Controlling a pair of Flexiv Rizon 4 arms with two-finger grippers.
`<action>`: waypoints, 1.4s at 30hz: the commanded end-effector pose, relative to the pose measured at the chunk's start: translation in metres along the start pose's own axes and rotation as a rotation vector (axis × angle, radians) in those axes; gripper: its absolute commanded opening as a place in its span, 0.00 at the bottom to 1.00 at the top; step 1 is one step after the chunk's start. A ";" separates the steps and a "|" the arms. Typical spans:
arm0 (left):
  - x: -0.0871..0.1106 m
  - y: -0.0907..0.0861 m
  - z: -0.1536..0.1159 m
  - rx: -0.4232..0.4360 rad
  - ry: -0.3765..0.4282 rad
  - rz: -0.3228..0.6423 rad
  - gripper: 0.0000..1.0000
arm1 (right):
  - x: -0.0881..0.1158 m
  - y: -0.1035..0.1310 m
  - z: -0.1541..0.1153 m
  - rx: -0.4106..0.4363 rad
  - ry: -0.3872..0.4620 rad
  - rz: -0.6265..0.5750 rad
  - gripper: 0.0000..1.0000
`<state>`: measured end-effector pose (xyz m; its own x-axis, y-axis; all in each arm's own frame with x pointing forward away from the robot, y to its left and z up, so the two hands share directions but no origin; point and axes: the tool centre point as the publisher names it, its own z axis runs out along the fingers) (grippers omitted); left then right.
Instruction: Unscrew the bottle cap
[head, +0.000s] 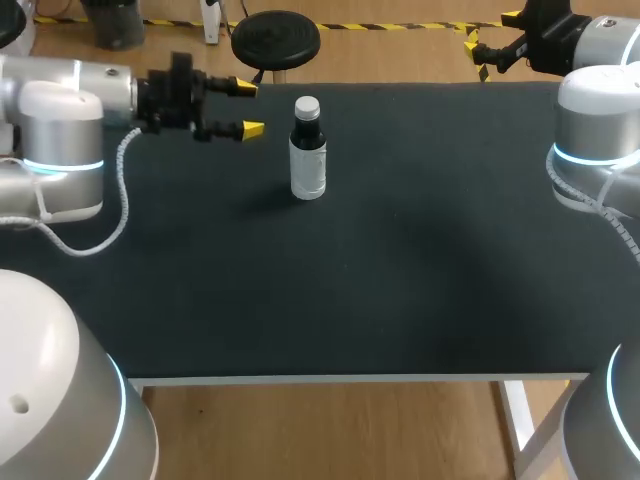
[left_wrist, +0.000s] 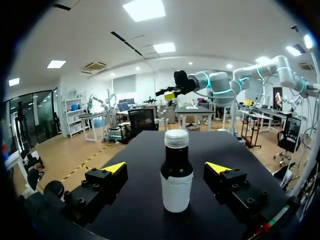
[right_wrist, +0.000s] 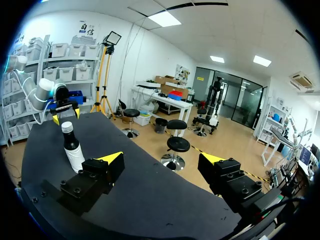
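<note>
bottle (head: 308, 150) upright on table (head: 400, 250), far side, left of middle. white cap (head: 307, 106) on, so nothing looks done yet. dark liquid inside, up to the neck. left hand (head: 249, 109) open, just left of bottle, not touching. right hand (head: 490, 32) open at far right corner, well apart. gripping and unscrewing both remain.

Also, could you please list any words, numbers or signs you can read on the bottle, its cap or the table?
The label on the bottle: faint marks in the head view, too small and blurred to read; it looks plain white in the left wrist view.
The cap: no text.
The table: no text.
</note>
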<state>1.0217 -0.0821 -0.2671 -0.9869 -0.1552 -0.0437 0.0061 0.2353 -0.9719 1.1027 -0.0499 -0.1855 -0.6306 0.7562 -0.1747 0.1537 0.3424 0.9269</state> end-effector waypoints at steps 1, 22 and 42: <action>-0.002 0.005 0.008 0.003 0.028 -0.002 1.00 | -0.001 0.000 0.001 0.001 0.002 0.000 1.00; 0.009 0.005 0.053 0.026 0.113 -0.010 1.00 | -0.001 0.000 0.001 0.001 0.002 0.000 1.00; 0.017 0.001 0.080 0.033 0.160 -0.024 1.00 | -0.001 0.000 0.001 0.001 0.002 0.000 1.00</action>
<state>1.0132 -0.1568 -0.2846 -0.9999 -0.0110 0.0127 -0.0147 0.2019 -0.9793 1.1027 -0.0499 -0.1855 -0.6306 0.7562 -0.1747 0.1537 0.3424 0.9269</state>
